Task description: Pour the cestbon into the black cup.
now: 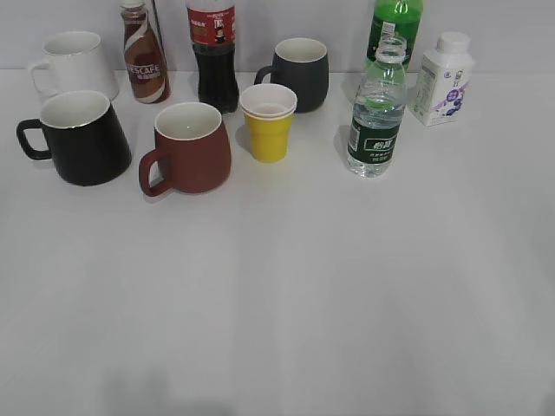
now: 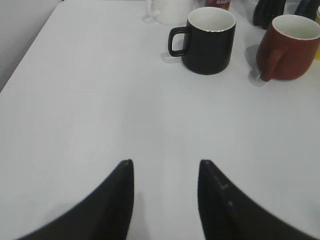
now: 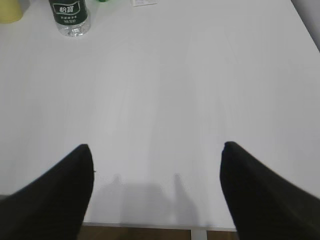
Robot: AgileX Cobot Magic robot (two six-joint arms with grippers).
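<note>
The cestbon, a small clear bottle with a dark green label, stands upright at the right of the white table; its lower part shows in the right wrist view. The black cup, glossy with a white inside and its handle to the left, stands at the far left; it also shows in the left wrist view. My left gripper is open and empty above bare table, well short of the cup. My right gripper is open and empty over the table's front edge, far from the bottle. Neither gripper shows in the exterior view.
A brown-red mug, a yellow cup and a dark grey mug stand between the two. Behind are a white mug, a Nescafe bottle, a cola bottle, a green soda bottle and a white milk bottle.
</note>
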